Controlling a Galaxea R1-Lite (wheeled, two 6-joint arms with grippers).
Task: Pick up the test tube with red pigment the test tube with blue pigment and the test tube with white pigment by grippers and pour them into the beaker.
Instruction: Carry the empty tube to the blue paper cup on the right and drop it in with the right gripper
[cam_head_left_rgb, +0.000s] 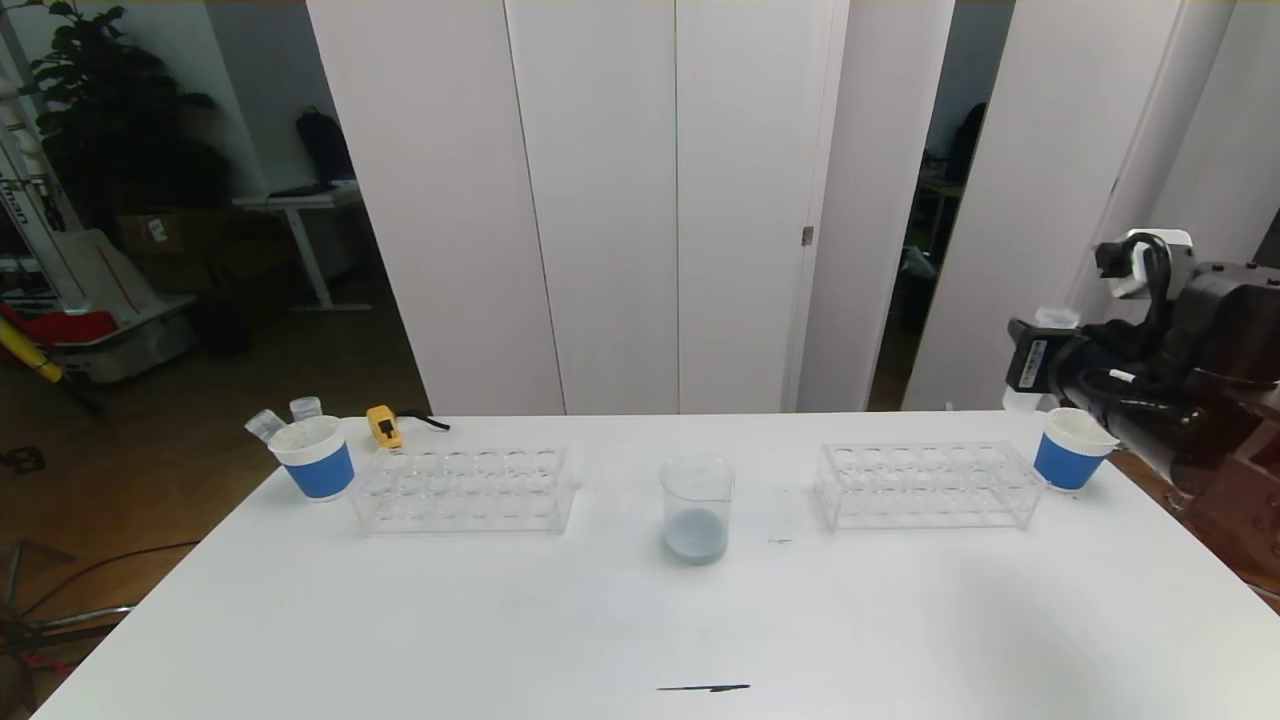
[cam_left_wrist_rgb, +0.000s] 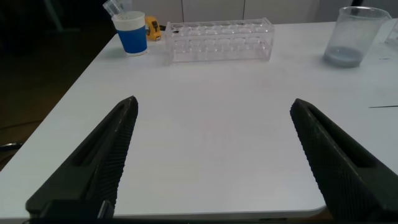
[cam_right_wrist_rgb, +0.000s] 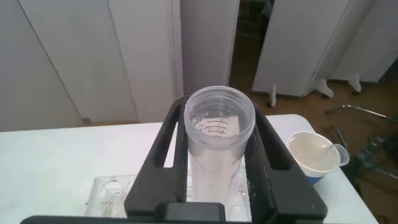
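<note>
The beaker (cam_head_left_rgb: 697, 507) is sitting mid-desk (cam_head_left_rgb: 640, 620) with a shallow layer of greyish-blue liquid at the bottom; I'm also seeing it in the left wrist view (cam_left_wrist_rgb: 352, 36). Either side of it there's a clear rack, the left rack (cam_head_left_rgb: 466, 488) and the right rack (cam_head_left_rgb: 927, 485), and both are looking empty from here. At the far left corner a blue-banded cup (cam_head_left_rgb: 314, 457) is holding two clear tubes (cam_head_left_rgb: 283, 416) poking out of it, with a small yellow gadget (cam_head_left_rgb: 384, 425) just beside it. Another blue-banded cup (cam_head_left_rgb: 1069, 448) is standing at the far right by the right rack, and the right wrist view is showing it with a clear tube inside.

My right pincer (cam_head_left_rgb: 1035, 362) is hanging up above that right cup, clamped on a clear tube (cam_right_wrist_rgb: 217, 149), mouth towards the wrist camera. I can't tell what's in it.

My left pincer (cam_left_wrist_rgb: 214, 162) is hovering low over the near left part of the desk, fingers (cam_left_wrist_rgb: 102, 158) spread wide apart, holding nothing.
</note>
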